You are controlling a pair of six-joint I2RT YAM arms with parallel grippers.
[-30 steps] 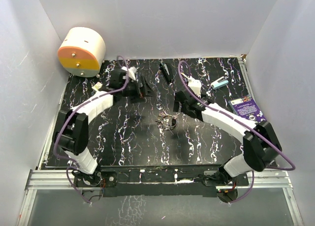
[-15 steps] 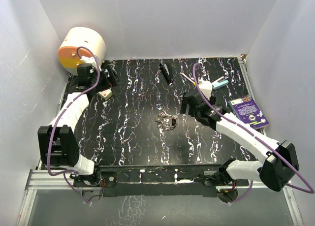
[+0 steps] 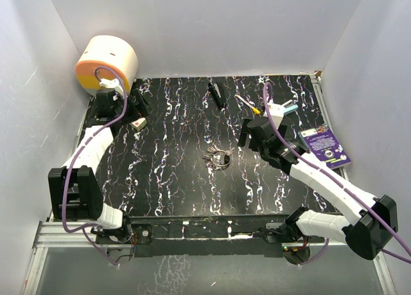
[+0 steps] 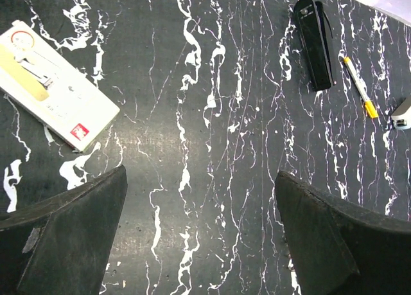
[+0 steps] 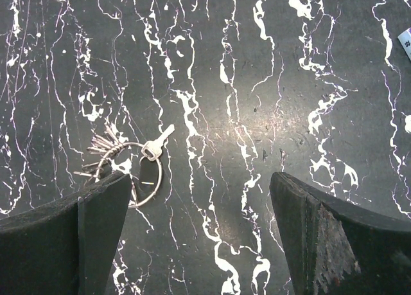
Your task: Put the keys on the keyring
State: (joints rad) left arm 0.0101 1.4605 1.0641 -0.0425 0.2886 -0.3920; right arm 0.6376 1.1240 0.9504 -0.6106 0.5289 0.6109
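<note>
Several silvery keys [image 5: 104,144] fan off the thin wire keyring [image 5: 160,177] toward ten o'clock; left gripper [image 4: 200,231] and right gripper [image 5: 199,237] gape empty.

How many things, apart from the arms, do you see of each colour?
Silver: 1, keys bunched at keyring
Black: 1, stick
Yellow: 1, thin tool
Teal: 1, small item
White: 1, card
Purple: 1, booklet
Orange and cream: 1, drum
Total: 7
</note>
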